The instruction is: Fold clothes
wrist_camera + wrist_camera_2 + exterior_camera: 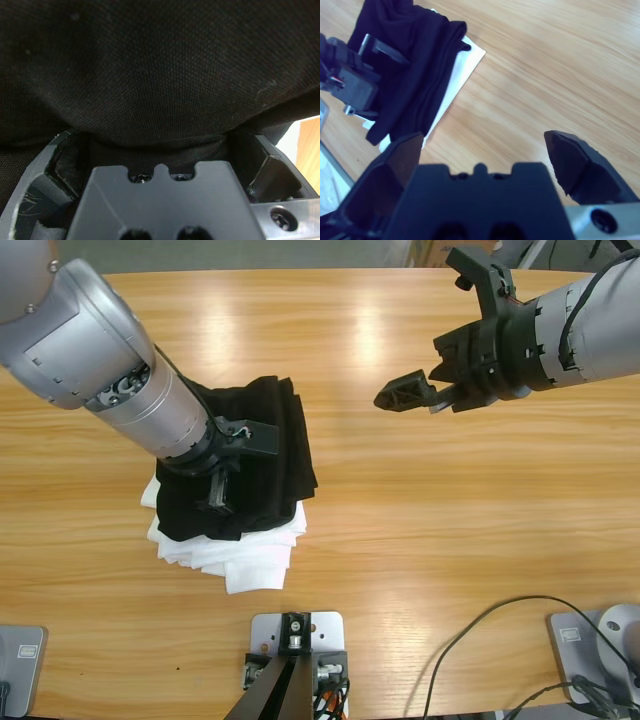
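The white clothes [240, 558] lie stacked on the counter [420, 540], nearest the front edge. On top of them sits the folded black shirt [275, 445], where the left claw [222, 483] presses down, jaws spread against the cloth. Beyond the shirt, well apart, the right claw [415, 397] hangs open above bare wood, holding nothing.

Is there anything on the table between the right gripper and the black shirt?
Nothing visible. The right gripper hangs open over bare table, and only wood shows between it and the folded black shirt. The left gripper presses down near the shirt's middle, on top of the white garments.
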Robot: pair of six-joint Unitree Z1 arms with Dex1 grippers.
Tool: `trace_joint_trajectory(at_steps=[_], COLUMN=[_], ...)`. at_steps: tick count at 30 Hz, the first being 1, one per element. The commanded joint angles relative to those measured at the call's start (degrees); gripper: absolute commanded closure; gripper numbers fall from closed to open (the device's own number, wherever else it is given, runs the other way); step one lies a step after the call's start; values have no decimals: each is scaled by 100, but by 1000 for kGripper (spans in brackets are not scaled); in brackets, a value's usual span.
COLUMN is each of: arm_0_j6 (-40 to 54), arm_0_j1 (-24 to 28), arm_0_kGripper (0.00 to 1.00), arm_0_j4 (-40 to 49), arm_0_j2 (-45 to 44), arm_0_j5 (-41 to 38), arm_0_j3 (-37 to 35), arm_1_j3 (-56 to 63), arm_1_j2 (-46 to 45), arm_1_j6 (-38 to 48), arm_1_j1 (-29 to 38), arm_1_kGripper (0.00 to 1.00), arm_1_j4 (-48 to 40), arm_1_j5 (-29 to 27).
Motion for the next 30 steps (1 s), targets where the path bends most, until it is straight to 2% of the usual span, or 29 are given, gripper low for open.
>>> trace_joint_trajectory(at_steps=[1,7,12,19,30], arm_0_j6=[-85,-698,-827,-958,-2168], arm_0_j1=[-39,162,729,1209,2447], arm_0_kGripper=[0,0,0,9,9], arm_0_j4=[34,34,55,74,301], arm_0_j2=[925,1171,1262,1394,1638], arm_0_j5=[-66,-57,-45,49,444], arm_0_j3=[652,526,348,162,-573], arm_1_j3=[286,352,360,374,395], arm_1_j2=[32,-47,-69,-120,-127], arm_1_j6=[-67,-67,-67,-67,-76], arm_1_j1=[-119,-251,-260,-304,-365], arm_1_kGripper=[0,0,4,4,4], arm_1_j4=[-78,-85,-76,-76,-76], arm_1_j5=[84,75,66,43,40])
